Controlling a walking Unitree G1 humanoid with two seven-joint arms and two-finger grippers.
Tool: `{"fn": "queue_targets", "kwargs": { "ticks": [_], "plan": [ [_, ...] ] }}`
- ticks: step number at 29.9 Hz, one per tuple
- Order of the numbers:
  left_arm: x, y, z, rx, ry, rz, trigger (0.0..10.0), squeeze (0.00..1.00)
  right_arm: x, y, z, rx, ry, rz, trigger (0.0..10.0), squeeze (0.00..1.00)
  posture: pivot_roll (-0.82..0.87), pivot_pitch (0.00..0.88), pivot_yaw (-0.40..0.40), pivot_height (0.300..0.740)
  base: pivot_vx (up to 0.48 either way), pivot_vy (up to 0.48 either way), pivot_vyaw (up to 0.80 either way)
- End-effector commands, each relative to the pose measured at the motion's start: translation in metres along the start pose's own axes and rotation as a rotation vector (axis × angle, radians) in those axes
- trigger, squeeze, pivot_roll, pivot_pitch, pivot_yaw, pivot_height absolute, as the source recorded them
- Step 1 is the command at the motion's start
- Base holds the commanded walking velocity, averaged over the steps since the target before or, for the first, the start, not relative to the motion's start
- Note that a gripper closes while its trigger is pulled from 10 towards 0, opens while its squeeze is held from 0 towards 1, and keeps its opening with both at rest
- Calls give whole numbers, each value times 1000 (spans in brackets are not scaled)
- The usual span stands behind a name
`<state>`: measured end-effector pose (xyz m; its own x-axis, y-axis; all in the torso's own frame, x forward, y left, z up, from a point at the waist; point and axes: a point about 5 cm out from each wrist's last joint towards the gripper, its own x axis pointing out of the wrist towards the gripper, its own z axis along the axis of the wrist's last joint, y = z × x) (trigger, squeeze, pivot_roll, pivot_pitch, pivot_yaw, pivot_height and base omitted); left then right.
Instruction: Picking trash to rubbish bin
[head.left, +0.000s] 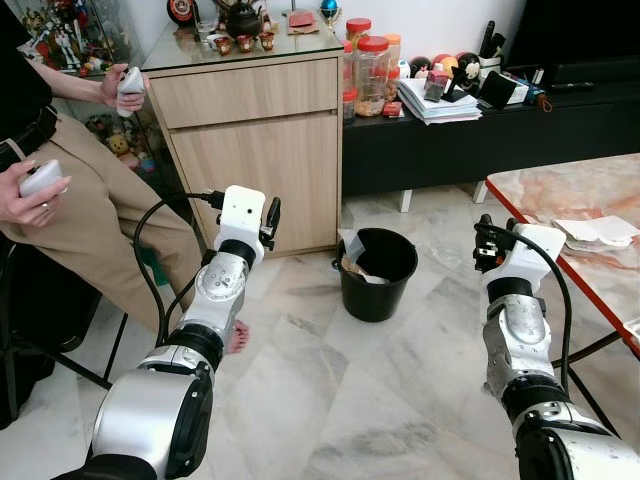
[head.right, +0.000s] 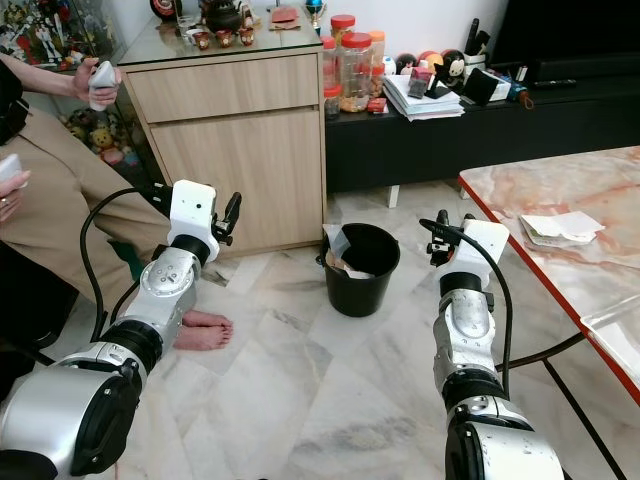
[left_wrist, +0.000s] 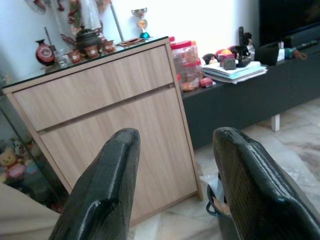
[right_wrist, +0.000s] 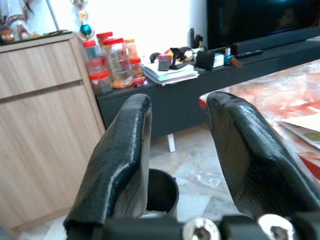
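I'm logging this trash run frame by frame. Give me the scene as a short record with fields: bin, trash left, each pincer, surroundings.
bin: black bucket on the marble floor, in front of the wooden cabinet; crumpled paper inside
trash left: white paper lying on the marble table to the robot's right
left pincer: open, empty, raised near the cabinet
right pincer: open, empty, raised beside the table edge
surroundings: seated person at left holding two controllers; jars and books on a low black TV bench
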<state>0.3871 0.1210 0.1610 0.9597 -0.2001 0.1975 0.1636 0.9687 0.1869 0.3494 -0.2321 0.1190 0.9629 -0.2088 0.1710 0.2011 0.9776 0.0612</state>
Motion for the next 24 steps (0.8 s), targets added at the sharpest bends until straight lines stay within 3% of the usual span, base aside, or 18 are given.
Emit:
{"fn": "queue_targets", "kwargs": {
  "ticks": [1,24],
  "plan": [
    [4,0,5,-4,-1,-11,10000,0,1,-5,5,8,-27,-28,10000,0,9,0,99,740,0,0,0],
    [13,-21,16,4,-13,-130,10000,0,-7,-21,2,8,-53,-118,10000,0,-37,0,186,740,0,0,0]
  ]
}}
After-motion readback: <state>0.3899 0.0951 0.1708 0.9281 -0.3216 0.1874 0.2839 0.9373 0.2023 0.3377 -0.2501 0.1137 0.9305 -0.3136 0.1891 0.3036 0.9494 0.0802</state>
